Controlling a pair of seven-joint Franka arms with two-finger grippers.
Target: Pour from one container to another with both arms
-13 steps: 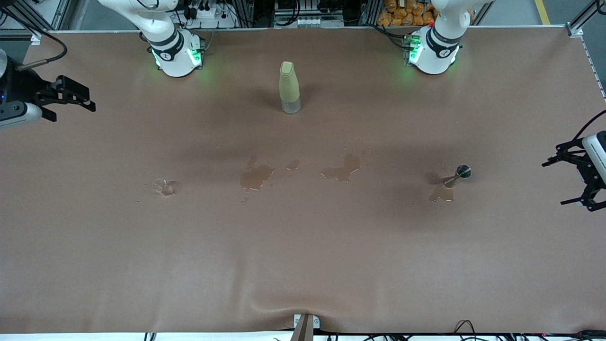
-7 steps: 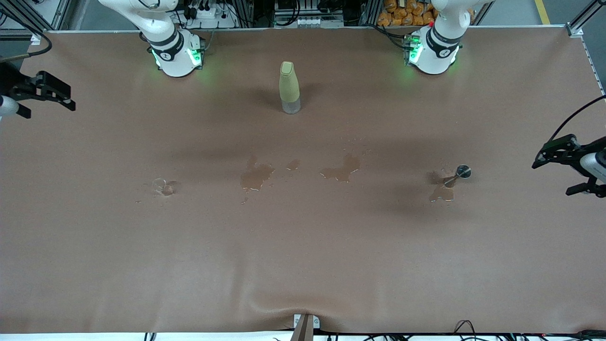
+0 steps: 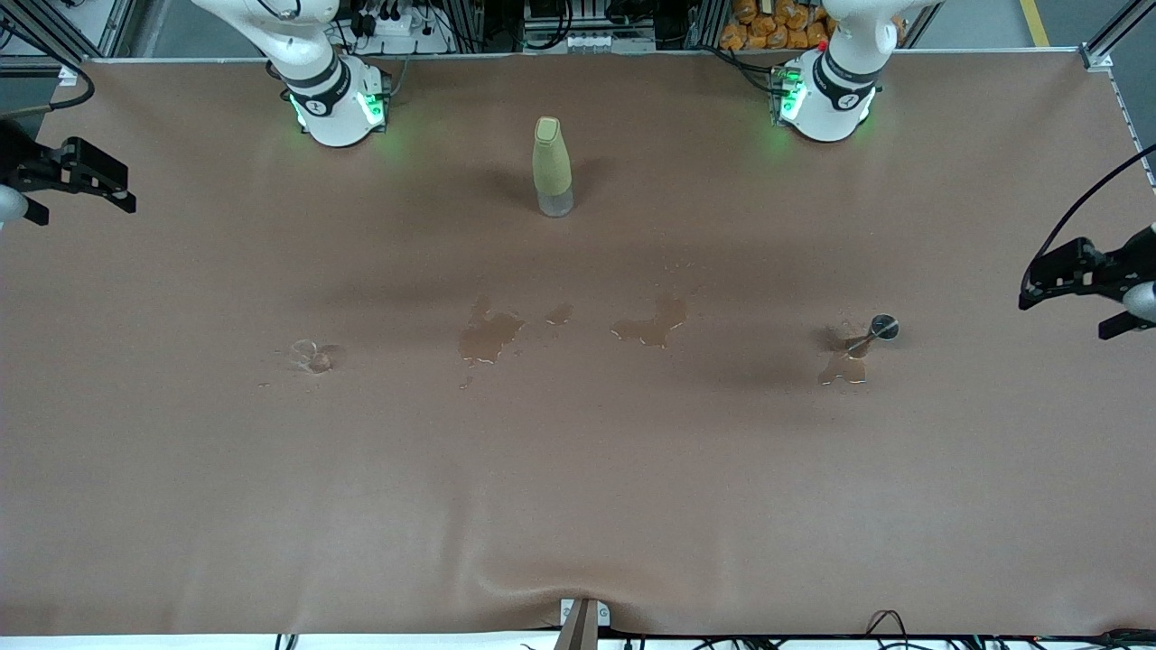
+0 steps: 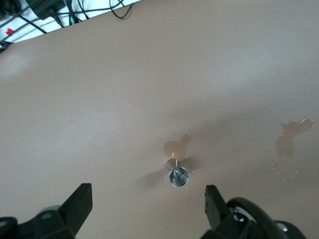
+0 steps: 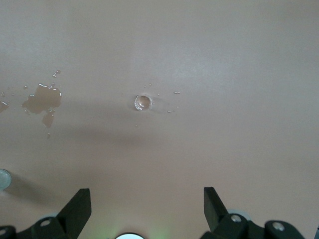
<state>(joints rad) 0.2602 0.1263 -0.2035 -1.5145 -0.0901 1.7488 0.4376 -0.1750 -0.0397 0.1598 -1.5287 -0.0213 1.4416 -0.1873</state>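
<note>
An olive-green bottle (image 3: 553, 167) with a clear base stands upright between the two arm bases. A small clear glass (image 3: 307, 355) (image 5: 143, 102) sits toward the right arm's end of the table. A small metal cup (image 3: 883, 327) (image 4: 178, 177) sits toward the left arm's end, with a puddle beside it. My right gripper (image 3: 86, 206) (image 5: 144, 206) hangs open and empty at its end of the table. My left gripper (image 3: 1066, 318) (image 4: 147, 206) hangs open and empty at the other end, over the table beside the metal cup.
Brown puddles (image 3: 488, 336) (image 3: 650, 325) lie on the brown table cover (image 3: 578, 506) between the glass and the metal cup, and another puddle (image 3: 842, 368) lies by the cup. The arm bases (image 3: 332, 104) (image 3: 826, 99) stand along the table's farthest edge.
The right gripper has drawn outward toward its own end of the table. The left gripper has turned. Bottle, glass and cup have not moved.
</note>
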